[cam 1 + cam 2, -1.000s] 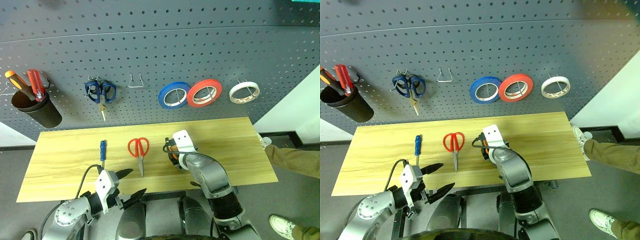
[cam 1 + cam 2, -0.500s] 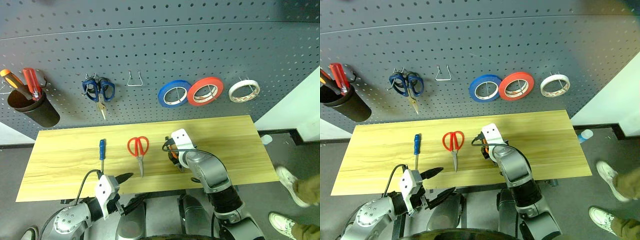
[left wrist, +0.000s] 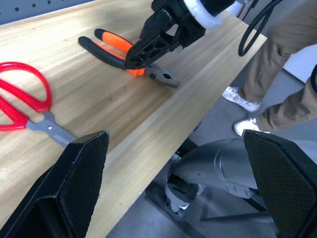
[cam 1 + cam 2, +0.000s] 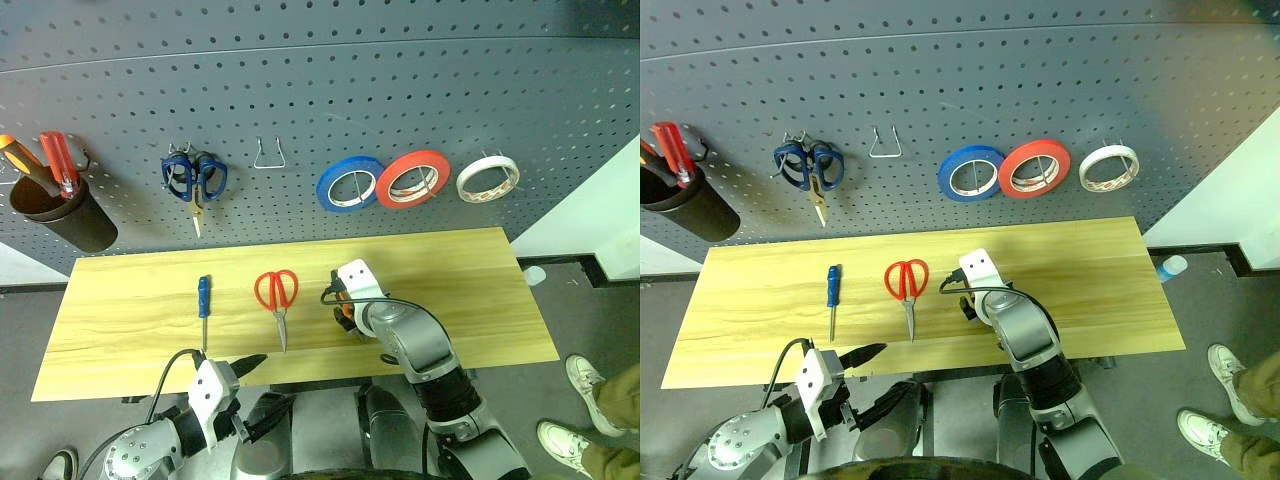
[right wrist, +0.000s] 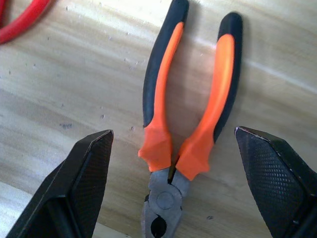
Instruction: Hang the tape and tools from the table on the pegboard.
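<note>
The pliers [image 5: 185,124] have orange-and-black handles spread slightly apart and a grey steel head, and lie flat on the light wooden surface [image 4: 450,270] beside the red-handled scissors [image 4: 277,296]. The right tool [image 5: 171,173] hovers over them with its two black fingers [image 5: 74,188] wide apart, one on each side of the handles, gripping nothing. The left tool [image 4: 255,385] is open too, at the surface's near edge. The blue-handled screwdriver [image 4: 204,300] lies left of the scissors. The whitish tape [image 4: 488,178] already hangs on the pegboard [image 4: 400,90].
</note>
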Action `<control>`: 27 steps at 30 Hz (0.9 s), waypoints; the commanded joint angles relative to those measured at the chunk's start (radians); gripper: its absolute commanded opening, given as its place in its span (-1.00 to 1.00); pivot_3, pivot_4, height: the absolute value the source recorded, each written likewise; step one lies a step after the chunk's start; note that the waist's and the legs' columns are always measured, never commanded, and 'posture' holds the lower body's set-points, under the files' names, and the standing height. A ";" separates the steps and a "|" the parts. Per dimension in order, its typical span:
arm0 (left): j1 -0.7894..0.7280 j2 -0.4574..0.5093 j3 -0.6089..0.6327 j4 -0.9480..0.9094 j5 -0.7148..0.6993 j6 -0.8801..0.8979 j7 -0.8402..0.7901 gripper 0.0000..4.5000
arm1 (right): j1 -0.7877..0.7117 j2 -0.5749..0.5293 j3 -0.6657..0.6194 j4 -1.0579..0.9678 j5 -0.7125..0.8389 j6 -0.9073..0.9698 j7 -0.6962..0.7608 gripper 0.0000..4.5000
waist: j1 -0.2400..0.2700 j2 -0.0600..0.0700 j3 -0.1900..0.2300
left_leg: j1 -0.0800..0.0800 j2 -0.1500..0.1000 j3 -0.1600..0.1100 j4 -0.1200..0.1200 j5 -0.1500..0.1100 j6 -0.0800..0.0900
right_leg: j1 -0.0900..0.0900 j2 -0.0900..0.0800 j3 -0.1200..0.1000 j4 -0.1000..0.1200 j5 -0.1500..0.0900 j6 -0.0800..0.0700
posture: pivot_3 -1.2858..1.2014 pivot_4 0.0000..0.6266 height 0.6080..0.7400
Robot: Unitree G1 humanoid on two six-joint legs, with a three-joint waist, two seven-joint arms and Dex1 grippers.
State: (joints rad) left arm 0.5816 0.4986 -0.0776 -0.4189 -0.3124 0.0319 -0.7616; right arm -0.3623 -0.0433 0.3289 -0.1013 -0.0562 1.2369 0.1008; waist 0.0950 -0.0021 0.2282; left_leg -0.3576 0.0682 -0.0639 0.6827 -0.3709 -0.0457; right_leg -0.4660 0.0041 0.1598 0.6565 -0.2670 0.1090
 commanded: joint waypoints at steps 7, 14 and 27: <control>0.058 0.011 -0.004 -0.069 -0.001 -0.011 0.007 1.00 | -0.006 0.002 0.007 -0.013 -0.001 -0.007 -0.001 0.82 | 0.000 0.000 0.015 | 0.000 0.000 0.000 0.000 0.000 0.000 | 0.000 0.000 0.000 0.000 0.000 0.000 | 0.32 -0.20 0.19; 0.090 0.007 -0.017 -0.098 0.004 -0.004 0.024 1.00 | -0.026 0.015 0.004 0.030 -0.001 -0.024 -0.005 0.82 | -0.002 -0.001 0.031 | -0.002 0.000 0.000 0.000 0.000 0.000 | -0.002 0.000 0.000 0.000 0.000 0.000 | 0.32 -0.14 0.19; 0.117 0.006 -0.036 -0.125 0.006 0.000 0.052 1.00 | -0.051 0.016 0.002 0.071 0.000 -0.053 0.000 0.82 | 0.000 -0.003 0.043 | -0.015 0.000 0.000 0.001 0.001 -0.002 | -0.015 0.000 0.000 0.002 0.002 0.003 | 0.32 -0.11 0.19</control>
State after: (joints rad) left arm 0.6743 0.5029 -0.1045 -0.5134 -0.3053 0.0339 -0.7128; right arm -0.4063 -0.0370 0.3279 -0.0201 -0.0568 1.1946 0.0995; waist 0.0947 -0.0050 0.2709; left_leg -0.3724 0.0683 -0.0640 0.6839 -0.3699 -0.0477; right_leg -0.4807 0.0038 0.1593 0.6588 -0.2648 0.1125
